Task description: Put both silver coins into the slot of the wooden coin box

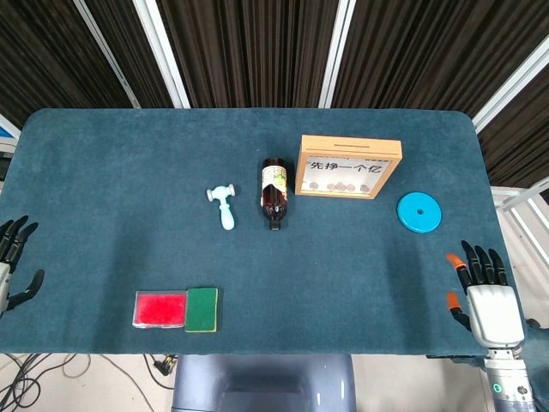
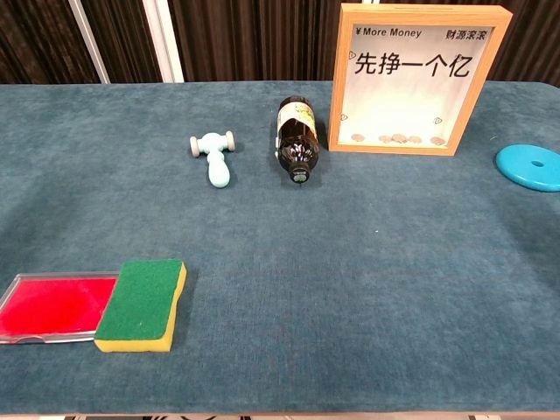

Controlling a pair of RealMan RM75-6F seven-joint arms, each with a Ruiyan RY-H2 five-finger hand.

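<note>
- The wooden coin box (image 1: 348, 166) was seen standing upright on the worktop (image 1: 111, 172) at about 1 o'clock from the centre, its slot along the top edge in the head view
- Several small coins (image 2: 398, 138) were seen printed on the box's front panel; whether the two silver coins of the task were inside the box could not be told
- No loose silver coin could be made out anywhere on the worktop in either view
- The task was therefore judged to be at or past its final step, with both hands drawn clear of the objects
- If a coin was left to place, the next move would have called for it to be found first, then pinched on edge and lined up with the narrow slot
- The right hand (image 1: 485, 294) was seen at the 4 o'clock edge of the worktop, fingers spread wide, with nothing held or touched
- The left hand (image 1: 12, 263) was only partly in view at the 8 o'clock edge, fingers apart, with nothing seen in it
- Neither hand was shown in the chest view
- A brown bottle (image 1: 274, 191) was seen lying just beside the box at its 9 o'clock, a blue disc (image 1: 419, 212) at its 4 o'clock
</note>
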